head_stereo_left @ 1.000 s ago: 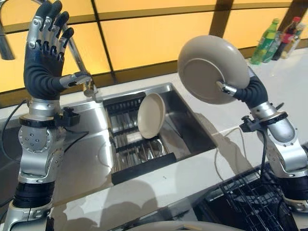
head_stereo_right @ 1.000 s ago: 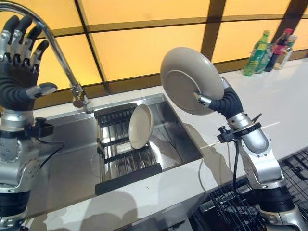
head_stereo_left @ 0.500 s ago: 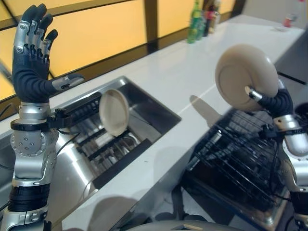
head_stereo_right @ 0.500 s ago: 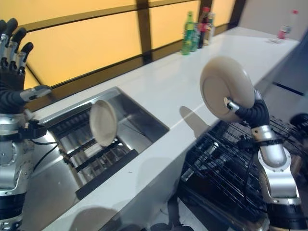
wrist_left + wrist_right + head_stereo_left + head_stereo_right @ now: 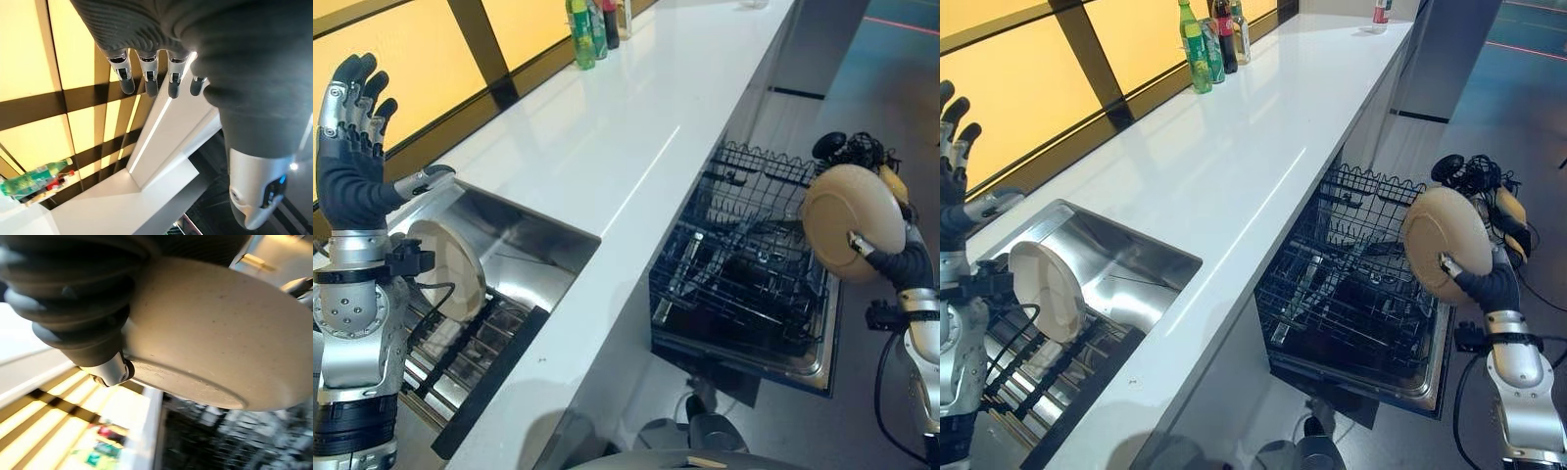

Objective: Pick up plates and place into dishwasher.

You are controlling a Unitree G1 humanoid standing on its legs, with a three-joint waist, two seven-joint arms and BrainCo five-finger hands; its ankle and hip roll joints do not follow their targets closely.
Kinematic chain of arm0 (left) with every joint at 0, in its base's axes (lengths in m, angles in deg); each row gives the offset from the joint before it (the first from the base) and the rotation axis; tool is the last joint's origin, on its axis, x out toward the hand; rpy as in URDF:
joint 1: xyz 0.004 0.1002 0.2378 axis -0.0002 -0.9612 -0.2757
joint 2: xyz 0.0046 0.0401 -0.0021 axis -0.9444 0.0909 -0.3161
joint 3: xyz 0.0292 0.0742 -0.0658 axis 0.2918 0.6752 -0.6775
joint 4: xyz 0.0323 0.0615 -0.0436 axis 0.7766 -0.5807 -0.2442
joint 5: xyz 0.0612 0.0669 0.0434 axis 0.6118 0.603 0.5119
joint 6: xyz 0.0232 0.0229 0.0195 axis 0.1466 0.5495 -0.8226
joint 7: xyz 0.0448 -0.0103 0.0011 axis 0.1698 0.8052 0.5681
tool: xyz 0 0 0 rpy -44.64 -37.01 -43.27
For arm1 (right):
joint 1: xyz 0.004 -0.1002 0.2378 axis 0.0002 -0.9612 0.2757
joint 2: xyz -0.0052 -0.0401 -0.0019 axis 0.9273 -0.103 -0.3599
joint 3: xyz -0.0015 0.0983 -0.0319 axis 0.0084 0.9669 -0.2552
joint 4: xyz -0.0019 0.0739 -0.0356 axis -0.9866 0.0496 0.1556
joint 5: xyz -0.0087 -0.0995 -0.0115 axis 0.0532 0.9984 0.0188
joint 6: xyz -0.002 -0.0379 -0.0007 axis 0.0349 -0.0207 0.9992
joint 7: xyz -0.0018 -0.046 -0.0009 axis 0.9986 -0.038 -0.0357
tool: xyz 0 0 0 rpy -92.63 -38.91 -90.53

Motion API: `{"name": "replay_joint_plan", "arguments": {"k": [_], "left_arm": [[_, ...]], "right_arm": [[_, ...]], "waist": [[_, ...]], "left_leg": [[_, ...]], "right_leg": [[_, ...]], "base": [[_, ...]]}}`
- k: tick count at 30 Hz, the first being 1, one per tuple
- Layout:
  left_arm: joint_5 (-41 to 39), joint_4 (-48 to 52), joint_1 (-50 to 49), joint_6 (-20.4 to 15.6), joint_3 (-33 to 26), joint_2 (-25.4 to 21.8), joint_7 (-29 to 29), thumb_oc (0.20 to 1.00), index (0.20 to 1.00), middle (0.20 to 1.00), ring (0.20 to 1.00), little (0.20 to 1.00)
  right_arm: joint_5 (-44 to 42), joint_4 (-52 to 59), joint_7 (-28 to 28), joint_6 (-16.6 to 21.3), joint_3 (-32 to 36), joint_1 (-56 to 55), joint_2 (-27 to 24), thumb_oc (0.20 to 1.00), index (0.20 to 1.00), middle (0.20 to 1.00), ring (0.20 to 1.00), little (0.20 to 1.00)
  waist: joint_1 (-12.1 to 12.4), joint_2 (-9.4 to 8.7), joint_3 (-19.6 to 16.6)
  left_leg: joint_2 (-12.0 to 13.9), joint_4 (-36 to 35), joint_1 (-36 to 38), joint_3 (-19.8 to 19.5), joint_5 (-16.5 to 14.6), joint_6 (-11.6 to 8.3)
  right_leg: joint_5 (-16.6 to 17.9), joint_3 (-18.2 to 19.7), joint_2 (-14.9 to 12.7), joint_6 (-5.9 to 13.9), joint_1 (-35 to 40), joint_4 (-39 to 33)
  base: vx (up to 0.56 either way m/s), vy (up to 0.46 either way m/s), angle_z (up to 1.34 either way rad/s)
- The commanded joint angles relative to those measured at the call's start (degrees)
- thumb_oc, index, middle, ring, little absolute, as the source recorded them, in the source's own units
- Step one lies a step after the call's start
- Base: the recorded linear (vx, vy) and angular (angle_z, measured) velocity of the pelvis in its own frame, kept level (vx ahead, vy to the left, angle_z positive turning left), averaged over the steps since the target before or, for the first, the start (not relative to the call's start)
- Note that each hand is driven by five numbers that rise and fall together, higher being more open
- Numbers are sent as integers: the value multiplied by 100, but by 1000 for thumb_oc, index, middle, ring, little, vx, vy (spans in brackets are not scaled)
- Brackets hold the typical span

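My right hand [image 5: 889, 264] is shut on a beige plate [image 5: 852, 223], thumb [image 5: 112, 372] on its underside and the plate [image 5: 220, 342] held nearly on edge. It hangs by the right side of the pulled-out black wire dishwasher rack [image 5: 744, 264], under the counter. A second beige plate [image 5: 445, 269] stands on edge in the sink's rack at the left. My left hand [image 5: 352, 176] is raised above the sink, open, with straight fingers [image 5: 146, 78] and nothing in it.
A long white counter [image 5: 607, 137] runs away between the steel sink [image 5: 529, 235] and the dishwasher. Several bottles [image 5: 587, 24] stand at its far end by the yellow wall panels. Grey floor lies to the right of the rack.
The camera has swung right, from the sink to the open dishwasher. My right hand has carried the plate right and down to the rack's side. The left hand stays raised.
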Motion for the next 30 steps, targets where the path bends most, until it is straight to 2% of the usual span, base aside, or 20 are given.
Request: {"name": "replay_joint_plan", "arguments": {"k": [1,6,14,19,24,30], "left_arm": [[169,164,85,-136,-194,-566,99,1000,1000,1000,1000,1000],[248,153,186,99,-89,-675,98,1000,1000,1000,1000,1000],[247,188,263,278,134,-886,155,1000,1000,1000,1000,1000],[211,102,537,286,422,-1127,317,1000,1000,1000,1000,1000],[54,13,706,299,622,-1473,525,1000,1000,1000,1000,1000],[6,-83,827,229,769,-1622,643,1000,1000,1000,1000,1000]], "right_arm": [[218,-78,-244,19,15,341,-83,200,200,200,200,200],[41,-408,426,-54,-310,463,-130,200,200,200,200,200],[-212,-1064,1116,225,-878,722,-601,200,200,200,200,200],[-112,-1499,1849,233,-1521,1167,-1109,200,200,200,200,200],[-36,-1846,2243,249,-1919,1418,-1888,200,200,200,200,200],[280,-2036,2608,48,-2239,1730,-2361,200,200,200,200,200]], "waist": [[238,-479,-206],[276,-464,-167],[534,-516,-58],[768,-532,75],[879,-569,154],[932,-572,257]], "left_leg": [[-424,955,-412,-403,-915,537],[-324,917,-357,-425,-863,506],[-97,945,-564,-551,-663,318],[57,881,-848,-662,-385,165],[135,760,-910,-729,-230,65],[169,755,-1031,-749,-148,1]], "right_leg": [[352,-36,-531,469,-170,-66],[141,-95,-411,496,-95,-6],[-81,-409,-199,301,15,28],[-166,-642,-81,158,54,-18],[-191,-799,-40,77,132,-93],[-219,-838,-6,20,141,-126]], "base": [[65,-191,0],[109,-150,2],[48,-177,14],[-42,-153,17],[-27,-106,13],[-32,-59,6]]}}
